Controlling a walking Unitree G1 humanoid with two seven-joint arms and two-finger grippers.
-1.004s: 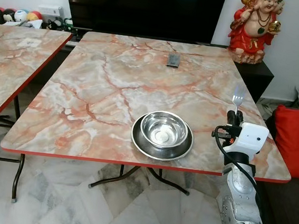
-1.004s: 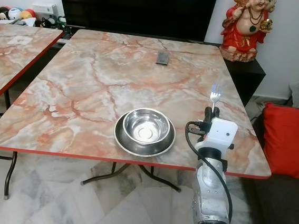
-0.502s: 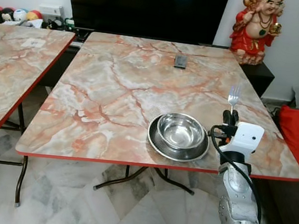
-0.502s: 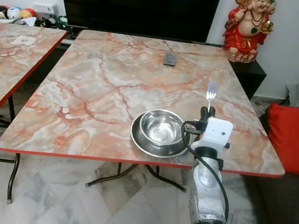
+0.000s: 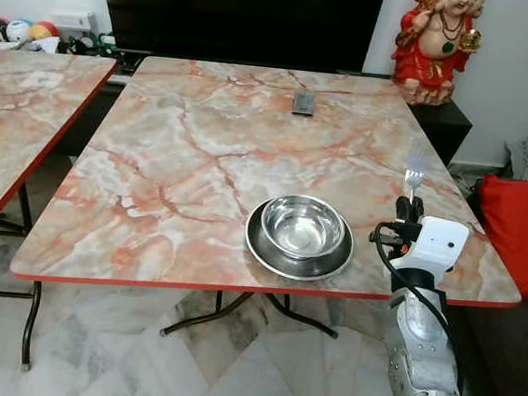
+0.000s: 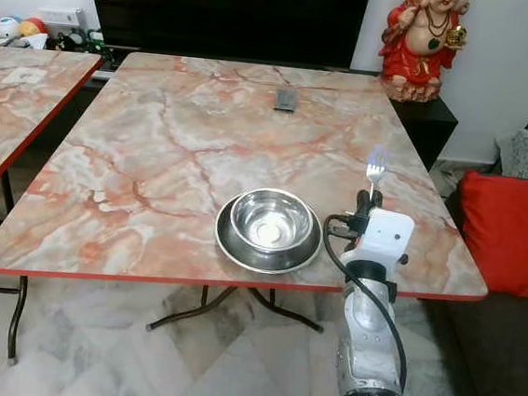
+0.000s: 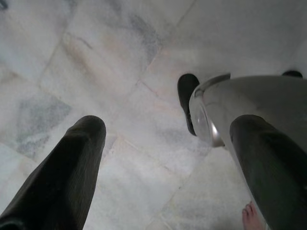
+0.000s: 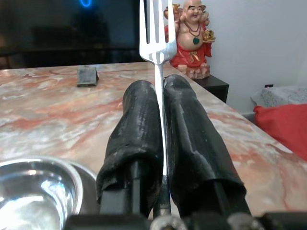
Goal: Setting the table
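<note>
The robot's head has turned a little, so the whole picture has slid sideways, but the right gripper [image 5: 410, 208] is still squeezed shut on the one shiny silver fork [image 5: 414, 178], held about level with its points facing forward, above the table [image 5: 203, 145] near its right edge. One round metal bowl [image 5: 303, 227] sits in one metal plate [image 5: 268, 255] by the table's front edge, just beside the fork, and one small dark remote [image 5: 303, 103] lies near the far edge. The left gripper [image 7: 168, 158] hangs over the floor [image 7: 96, 62] with its two fingers spread wide and nothing between them.

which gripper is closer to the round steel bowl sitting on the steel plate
Right. The right gripper, shut on a silver fork, is just beside the round steel bowl over the marble table's near edge. The left gripper hangs open over the floor, away from the bowl.
</note>
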